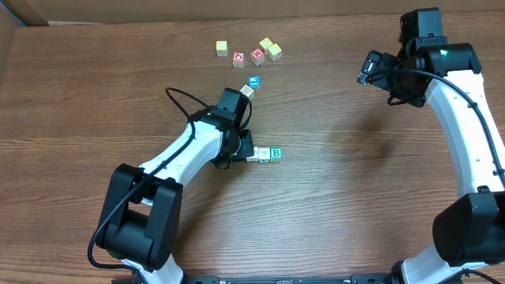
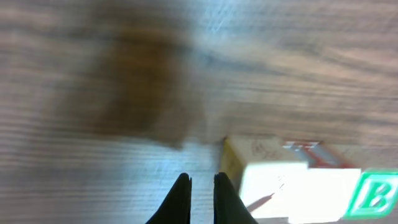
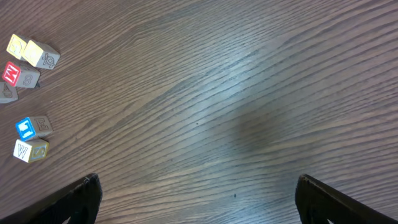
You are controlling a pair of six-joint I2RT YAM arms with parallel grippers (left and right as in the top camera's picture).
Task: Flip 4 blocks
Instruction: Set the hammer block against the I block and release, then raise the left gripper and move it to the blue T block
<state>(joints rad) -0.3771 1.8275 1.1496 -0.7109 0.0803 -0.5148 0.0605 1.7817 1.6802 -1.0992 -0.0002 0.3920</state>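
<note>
At the near left of the table [image 1: 331,197], the left arm [image 1: 170,170] stands on its dark base and stretches toward the middle, with a black cable [image 1: 177,99] looped above its wrist. Seen from overhead, the wrist housing covers most of the left gripper [image 1: 249,152], so its tips are hard to make out there. The left wrist view shows its two dark fingers [image 2: 179,198] nearly together with nothing between them, low over the wood and just left of the blocks [image 1: 268,155].

Those blocks lie in a short row just right of the fingertips. The B block [image 1: 275,152] is at the right end with its green letter facing up, and a pale block [image 1: 263,157] touches it on the left. The close view is badly smeared. It shows a yellow side, a bright white face and the green letter, which the frame edge cuts off. Three cubes make up that row.

Farther back, the W block [image 1: 247,91] sits just beside a blue-printed cube [image 1: 253,81]. Its letter can be read only from the right wrist camera. Behind them is a loose cluster of red-printed and yellow cubes [image 1: 257,56], and most of their prints are too small to read.

At the far right, the right arm [image 1: 465,118] holds the right gripper [image 1: 369,69] up, well apart from every cube. Only its finger ends [image 3: 81,196] show, cropped at the bottom corners of its own view. They are spread wide over bare wood and hold nothing.
</note>
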